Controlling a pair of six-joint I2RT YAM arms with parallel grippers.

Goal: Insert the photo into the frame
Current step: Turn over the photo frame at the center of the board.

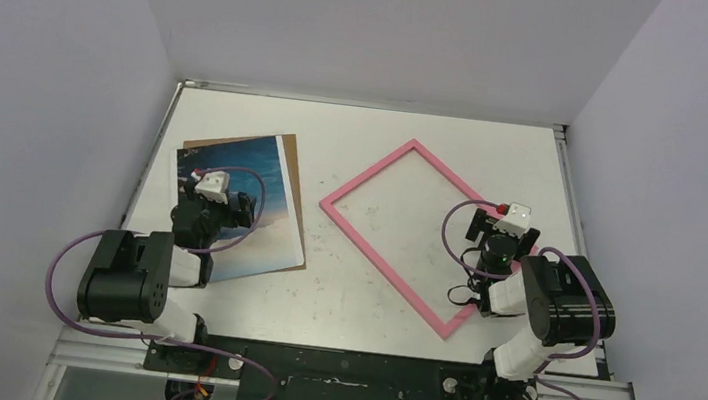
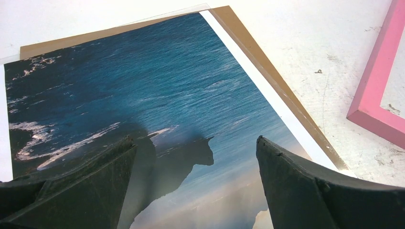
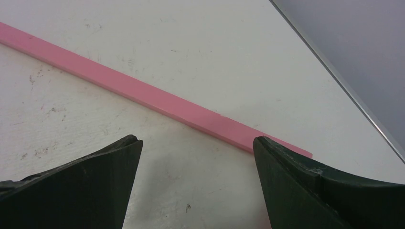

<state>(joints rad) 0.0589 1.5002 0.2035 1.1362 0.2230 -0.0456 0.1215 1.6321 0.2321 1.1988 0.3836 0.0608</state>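
the left gripper [image 2: 196, 143] hovers wide open and empty over the thin blue sea-and-shore photo print [image 2: 143, 81], which lies beneath its fingers on a brown backing board [image 2: 270, 67]. the right gripper [image 3: 197, 140] is equally wide, holding nothing; the thin-railed pink rectangular frame [image 3: 143, 93] lies just ahead of its fingertips.

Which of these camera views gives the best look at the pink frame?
The top external view: it shows nearly the whole frame, with the right arm hiding parts of two rails. The left wrist view catches only a corner of the frame; the right wrist view, one stretch of rail.
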